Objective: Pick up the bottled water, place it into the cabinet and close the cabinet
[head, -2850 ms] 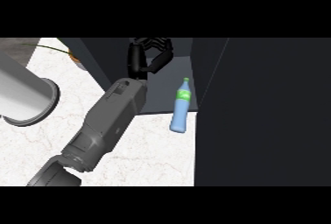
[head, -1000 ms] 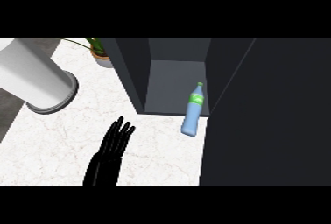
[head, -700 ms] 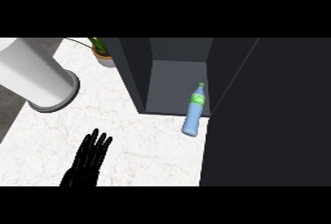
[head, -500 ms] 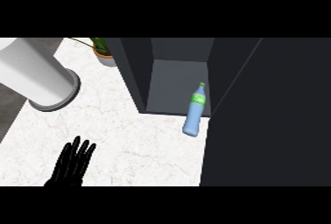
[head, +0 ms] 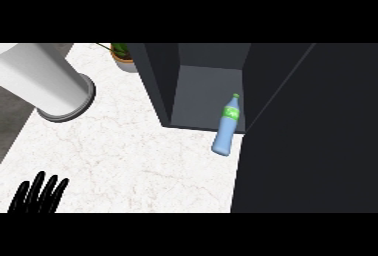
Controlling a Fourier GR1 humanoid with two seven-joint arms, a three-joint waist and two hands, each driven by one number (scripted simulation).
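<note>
White marble surface [head: 133, 150]: bottled water [head: 228, 122] lies partly inside the open cabinet [head: 161, 85], base protruding. Left hand [head: 35, 197] draws back leftward, spread, empty. Full insertion and closing remain.

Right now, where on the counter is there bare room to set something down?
The marble counter is bare between the white cylinder, the cabinet and the left hand. Crowded at the cabinet's mouth, where the water bottle lies across the edge.

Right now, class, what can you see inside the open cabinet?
In the cabinet, only the bottled water shows, lying down: cap end inside, base sticking out over the counter. The dark panel at the right hides whatever is behind it.
</note>
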